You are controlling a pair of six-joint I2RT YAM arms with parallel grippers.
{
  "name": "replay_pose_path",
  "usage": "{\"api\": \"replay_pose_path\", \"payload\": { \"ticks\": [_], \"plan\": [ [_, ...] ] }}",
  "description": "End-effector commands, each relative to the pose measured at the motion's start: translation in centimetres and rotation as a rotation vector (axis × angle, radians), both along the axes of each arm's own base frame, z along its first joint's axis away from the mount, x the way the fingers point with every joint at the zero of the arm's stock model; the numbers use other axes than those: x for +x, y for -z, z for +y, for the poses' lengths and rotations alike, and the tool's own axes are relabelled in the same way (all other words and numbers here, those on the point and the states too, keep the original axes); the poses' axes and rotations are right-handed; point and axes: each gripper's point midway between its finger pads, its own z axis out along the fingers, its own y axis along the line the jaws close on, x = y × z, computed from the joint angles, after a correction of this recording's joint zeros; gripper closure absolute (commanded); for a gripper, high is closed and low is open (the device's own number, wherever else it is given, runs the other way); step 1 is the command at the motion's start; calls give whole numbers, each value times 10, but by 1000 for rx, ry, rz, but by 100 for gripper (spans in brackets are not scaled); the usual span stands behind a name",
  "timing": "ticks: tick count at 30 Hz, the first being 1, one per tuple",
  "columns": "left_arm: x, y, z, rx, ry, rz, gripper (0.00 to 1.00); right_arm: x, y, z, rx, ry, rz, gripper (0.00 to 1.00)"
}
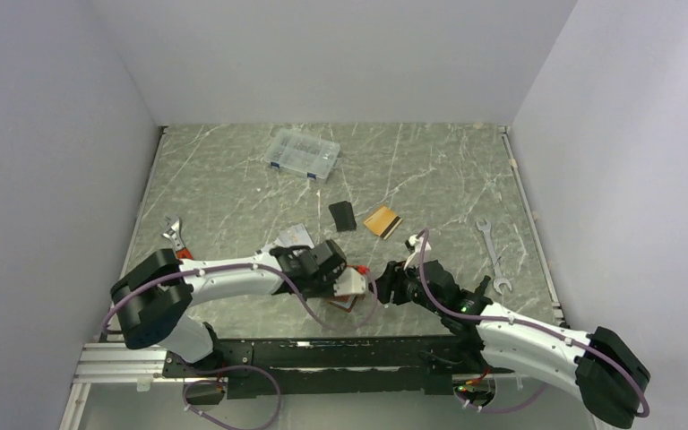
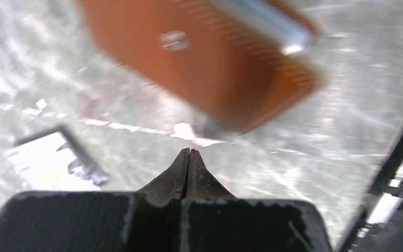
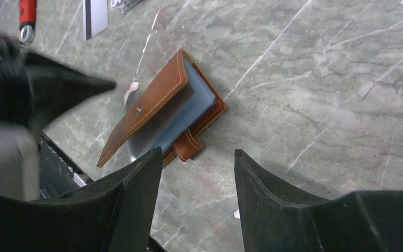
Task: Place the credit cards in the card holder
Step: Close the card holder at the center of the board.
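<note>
The brown card holder [image 3: 152, 107] lies on the table with its cover lifted partway, clear sleeves [image 3: 191, 102] showing and the snap strap [image 3: 188, 146] towards me. It sits at the near middle [image 1: 347, 302] in the top view. My left gripper [image 2: 189, 152] is shut with nothing between its fingers, hovering just short of the blurred holder [image 2: 204, 68]. My right gripper [image 3: 197, 155] stands open just near of the strap, touching nothing. An orange credit card [image 1: 382, 221] lies farther back. Silver-grey credit cards [image 1: 291, 238] lie left of the holder, one showing [image 2: 47, 160] in the left wrist view.
A small flat black rectangle [image 1: 342, 216] lies beside the orange card. A clear compartment box [image 1: 302, 153] sits at the back. A steel spanner [image 1: 493, 255] lies at the right, and a red-handled adjustable wrench [image 1: 177, 238] at the left. The table's near edge rail [image 2: 399, 173] is close.
</note>
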Motion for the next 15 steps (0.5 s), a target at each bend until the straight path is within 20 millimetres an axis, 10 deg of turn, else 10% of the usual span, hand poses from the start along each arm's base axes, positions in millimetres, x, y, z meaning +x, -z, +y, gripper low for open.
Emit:
{"api": "replay_pose_path", "payload": {
  "ticks": [1,8,15],
  "plan": [
    [44,-37,-5,-152,-109,-74,99,1,-8,10,9,-29,-38,45],
    [-13,-47,-14,-283,56,208,95,-15,-2,19,-46,-76,-74,45],
    [-33,-50,-26,-294,85,232,67,-11,5,24,-196,-145,-110,46]
  ]
}}
